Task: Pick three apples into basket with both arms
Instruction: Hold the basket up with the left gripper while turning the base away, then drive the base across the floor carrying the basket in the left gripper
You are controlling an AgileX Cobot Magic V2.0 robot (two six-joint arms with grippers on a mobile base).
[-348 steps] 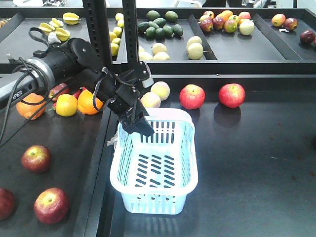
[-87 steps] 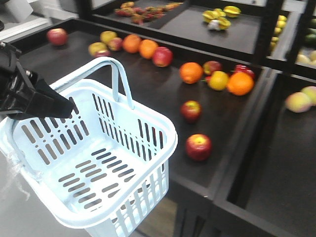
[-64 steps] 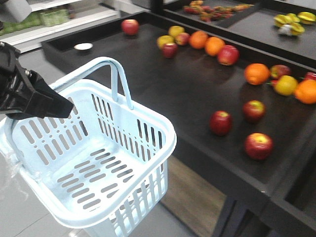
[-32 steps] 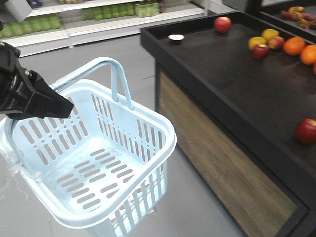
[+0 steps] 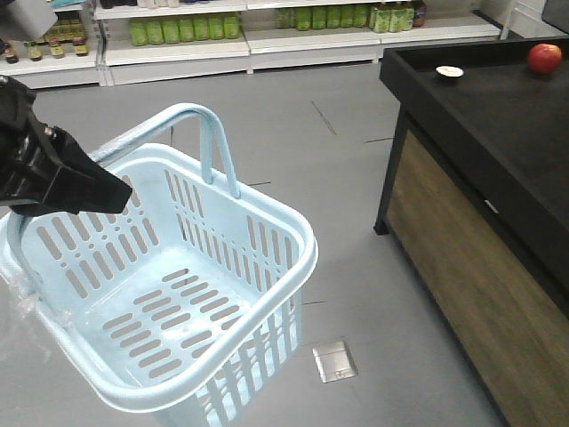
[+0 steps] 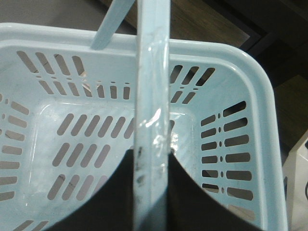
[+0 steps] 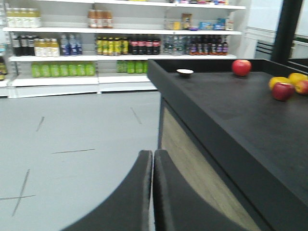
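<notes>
The pale blue basket (image 5: 283,220) hangs empty in the air over the grey floor, tilted. My left gripper (image 5: 114,190) is shut on one of its hoop handles (image 6: 153,82), which runs between the black jaws of the left gripper (image 6: 151,166). My right gripper (image 7: 153,158) is shut with nothing in it and points forward beside the black table (image 7: 226,110). One red apple (image 5: 544,58) lies at the table's far end. The same apple (image 7: 241,67) and a darker red apple (image 7: 283,90) show in the right wrist view.
A small white dish (image 5: 450,71) sits near the table's corner. Yellow fruit (image 7: 298,78) lies beside the dark apple. Store shelves with bottles (image 5: 187,27) line the back wall. A metal floor plate (image 5: 335,362) lies below the basket.
The basket has come off the table and stays in my left gripper. The view has swung left, so the fruit table slid to the right edge and the floor and shelves appeared.
</notes>
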